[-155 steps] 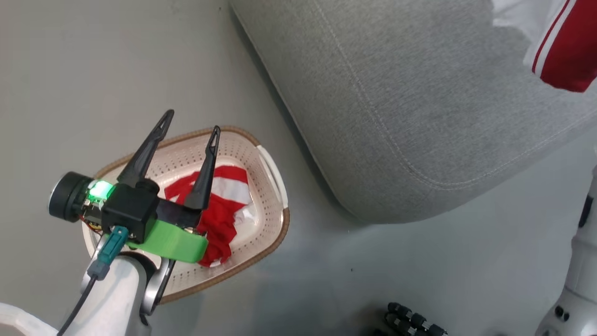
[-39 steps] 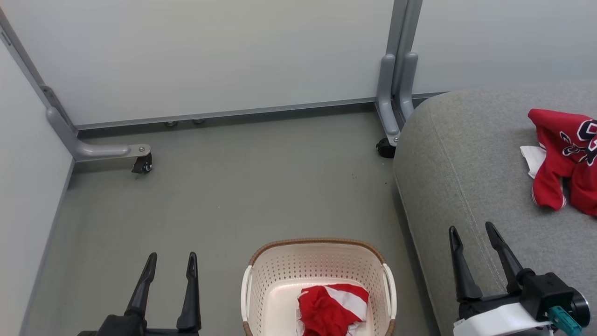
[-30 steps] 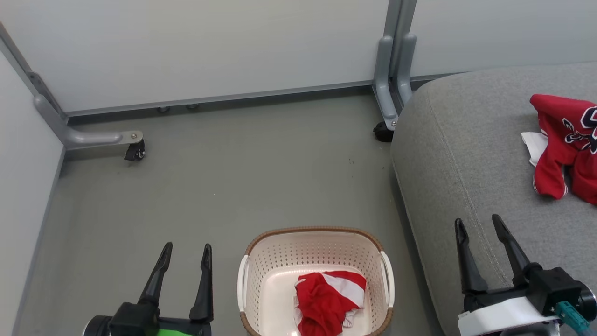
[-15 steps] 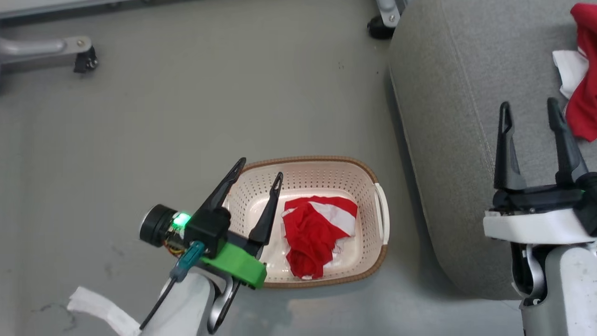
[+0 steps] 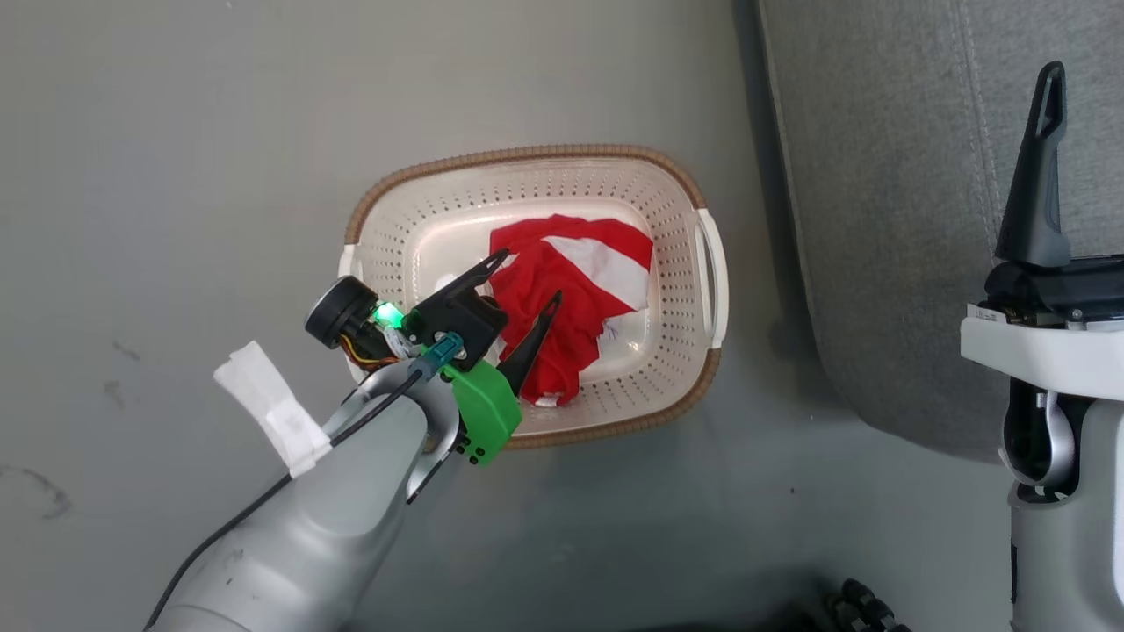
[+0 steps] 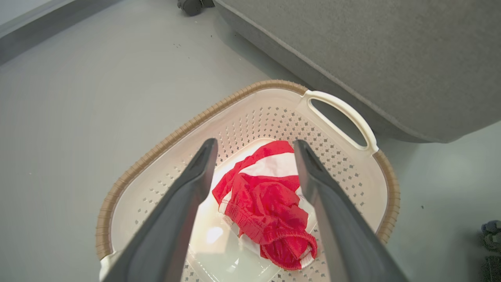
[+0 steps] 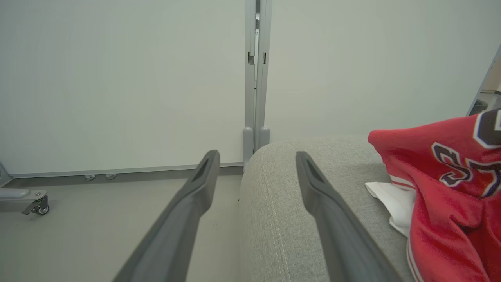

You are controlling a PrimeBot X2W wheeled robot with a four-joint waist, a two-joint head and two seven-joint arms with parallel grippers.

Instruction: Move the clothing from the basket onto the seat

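The cream basket [image 5: 676,175] with its brown rim stands on the grey floor, left of the grey seat [image 5: 887,175]. Inside it lies a crumpled red garment with broad white stripes [image 5: 584,263]. My left gripper [image 5: 531,276] hangs open just above that garment, a finger on either side of it, gripping nothing. The left wrist view shows the left gripper [image 6: 255,143] open over the striped garment [image 6: 270,199] in the basket [image 6: 156,150]. My right gripper [image 7: 256,156] is open and empty at the seat's edge [image 7: 297,219]. The red garment with numerals [image 7: 450,176] lies on the seat.
One right finger [image 5: 1036,175] stands over the seat's left part. Pale partition walls with a grey post [image 7: 254,78] and a castor foot [image 7: 37,207] close off the back. A black ribbed object [image 5: 865,606] lies on the floor at the bottom.
The head camera has tipped downward. My left gripper has moved from the basket's left rim to over the striped garment, still open. The right gripper is now open by the seat.
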